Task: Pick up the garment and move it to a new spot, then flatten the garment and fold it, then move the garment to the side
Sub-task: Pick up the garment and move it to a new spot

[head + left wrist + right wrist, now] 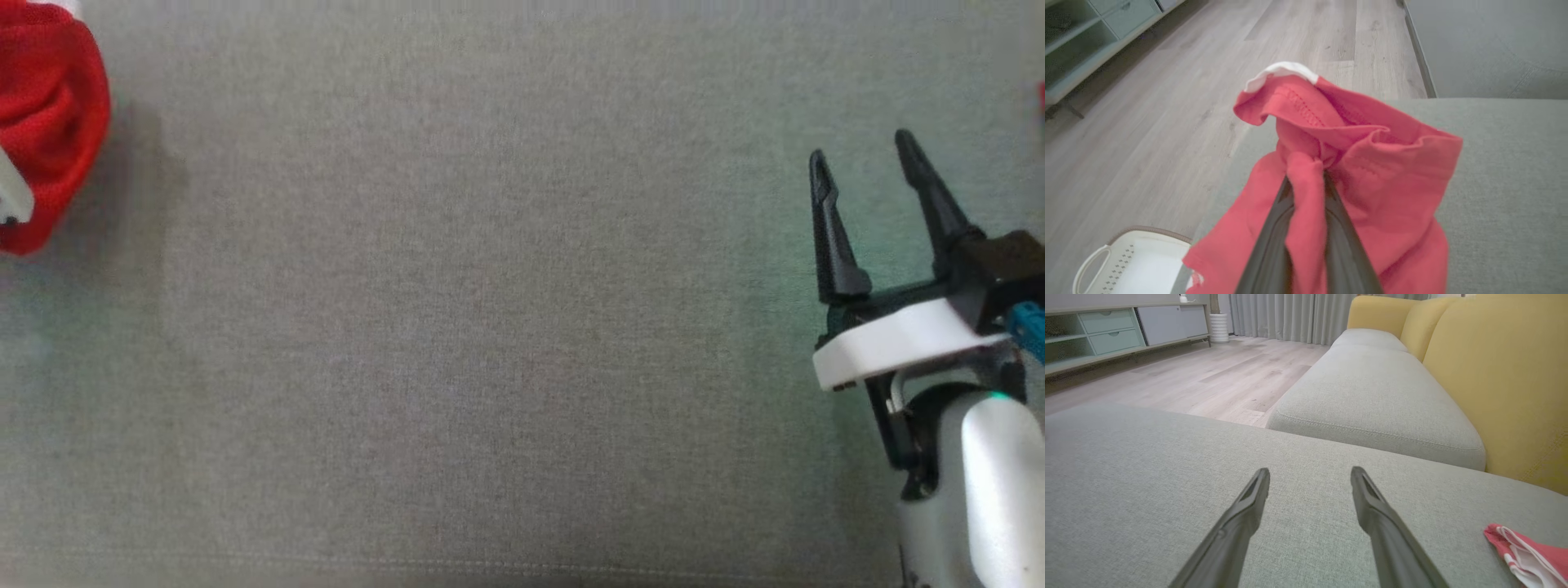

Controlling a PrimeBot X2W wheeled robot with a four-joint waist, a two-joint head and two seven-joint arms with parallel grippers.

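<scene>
The left gripper (1306, 179) is closed on the red garment (1372, 183). Its two dark fingers (1274, 237) stand nearly together, with a narrow fold of red cloth pinched between them near the tips. The rest of the garment bunches and drapes around the fingers, and a stitched hem and a strip of white trim curl over at the far side. All this sits above the grey-green seat cushion (1502, 183), at the cushion edge that borders the wooden floor (1167, 122). Whether the cloth hangs clear of the cushion or rests on it cannot be told.

In the head view the red garment (49, 122) is a crumpled mass at the far left margin of the cushion (490, 327), casting a soft shadow onto the fabric beside it.

The right gripper (861, 151) is over the right part of the cushion, well apart from the garment. Its fingers are spread wide and hold nothing. The right wrist view shows the same gripper (1310, 473) with bare cushion (1147, 498) between its prongs and beyond them.

A small red-and-white cloth (1523, 551) lies on the cushion to the right of that gripper. It is separate from the garment in the left gripper.

Off the cushion's floor-side edge, a white laundry basket (1126, 265) with a handle stands on the floor. Past the cushion's far side lie another grey seat cushion (1372, 396) and a yellow backrest (1494, 375).
</scene>
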